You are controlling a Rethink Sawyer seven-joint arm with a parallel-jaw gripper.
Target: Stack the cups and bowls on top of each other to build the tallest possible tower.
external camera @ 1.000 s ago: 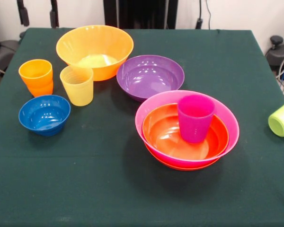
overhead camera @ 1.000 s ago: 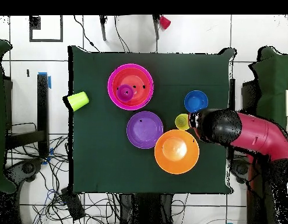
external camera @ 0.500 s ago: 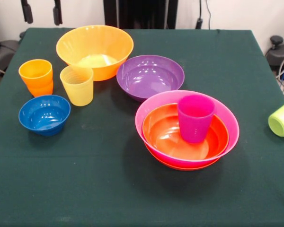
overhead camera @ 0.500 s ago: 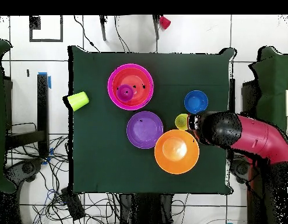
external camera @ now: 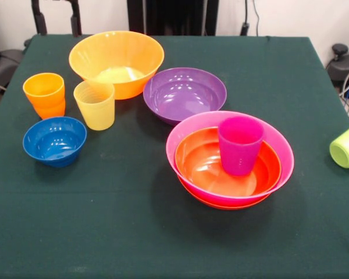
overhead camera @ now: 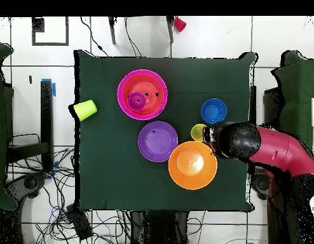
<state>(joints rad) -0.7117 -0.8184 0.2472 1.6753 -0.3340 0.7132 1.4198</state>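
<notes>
Tower (external camera: pixel 230 165) so far is a red-orange bowl in the pink bowl, purple cup (external camera: pixel 239 144) on top, mid-counter. Left to add: purple bowl (external camera: pixel 185 93), big orange bowl (external camera: pixel 116 61), blue bowl (external camera: pixel 54 139), yellow cup (external camera: pixel 95 104), orange cup (external camera: pixel 44 94). Green cup (external camera: pixel 346 145) lies tipped at the counter (external camera: pixel 104 232) edge. Jaws (external camera: pixel 58 14) stand apart above the spot by the yellow cup, holding nothing. Front of the counter has lots of room.

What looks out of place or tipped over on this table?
The lime green cup lies on its side at the table's edge, apart from everything else. All other cups and bowls stand upright.
</notes>
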